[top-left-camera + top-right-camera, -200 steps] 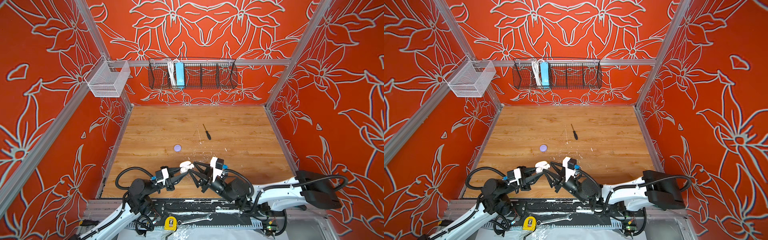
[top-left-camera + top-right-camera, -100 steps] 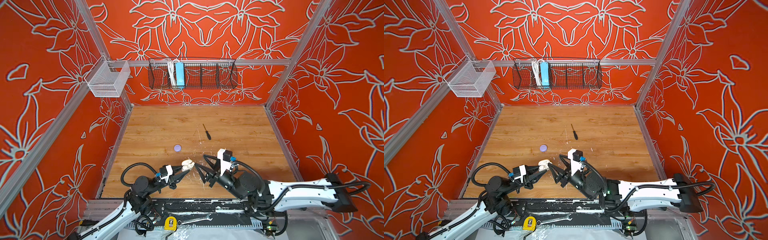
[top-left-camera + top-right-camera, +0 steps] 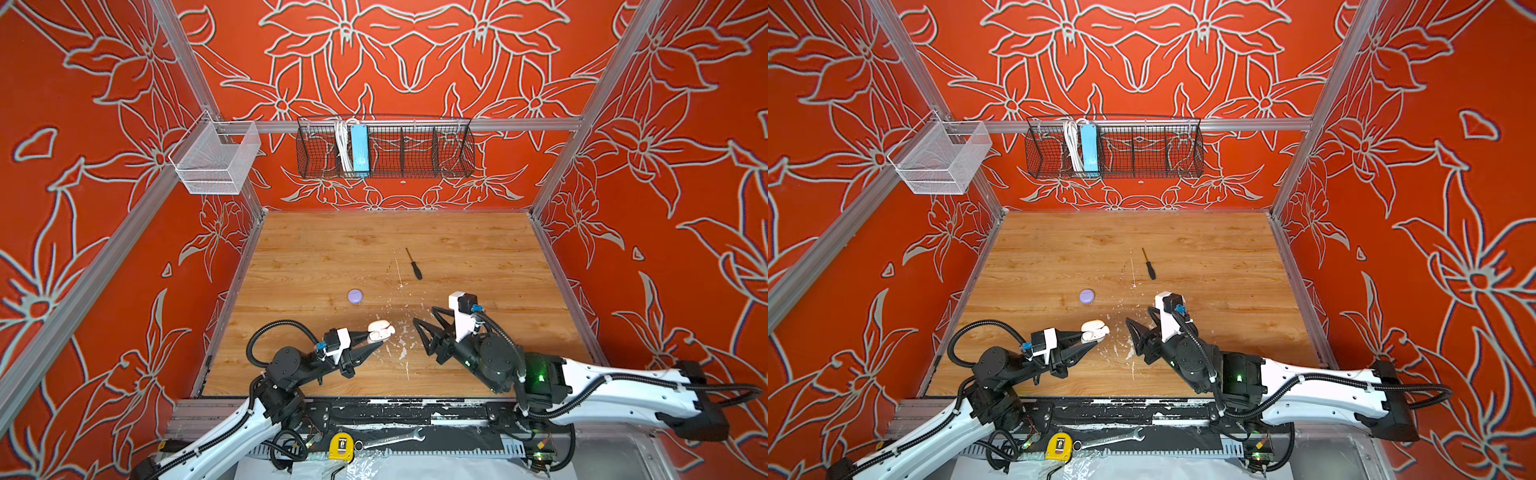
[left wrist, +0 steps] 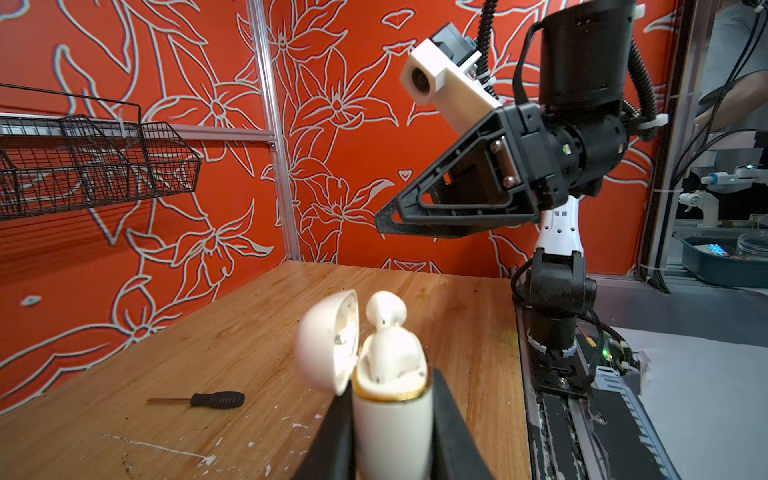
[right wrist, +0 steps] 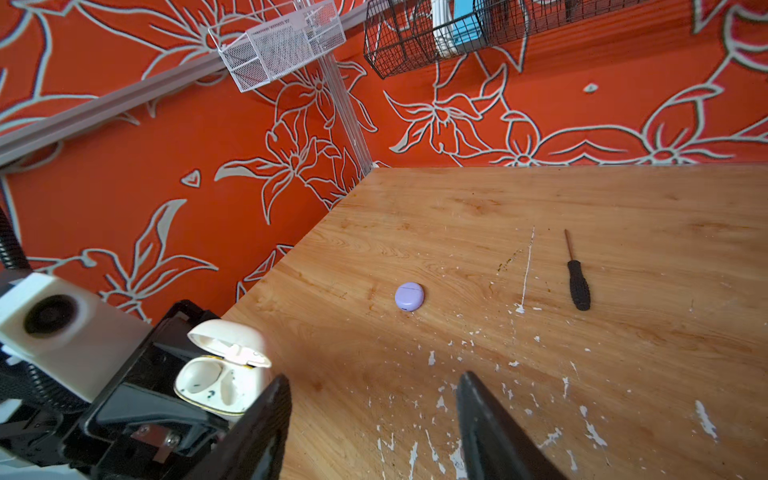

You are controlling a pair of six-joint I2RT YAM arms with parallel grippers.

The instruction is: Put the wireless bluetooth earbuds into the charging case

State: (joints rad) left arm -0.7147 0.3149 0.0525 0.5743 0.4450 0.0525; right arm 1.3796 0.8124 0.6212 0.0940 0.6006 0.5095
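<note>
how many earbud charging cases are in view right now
2. A cream-white case, lid open, is clamped in the left gripper near the table's front edge. A closed lavender case lies on the table farther back. No other case shows.

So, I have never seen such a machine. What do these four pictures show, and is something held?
These are two robot arms at a wooden table. Two pictures look down from above, almost the same view; two come from cameras on the arms' wrists. On the table lie a closed lavender case, a black screwdriver and white paint flecks. The left jaws are shut on a cream-white charging case, lid open; a white earbud sticks up from it. The right jaws stand open and empty.
</note>
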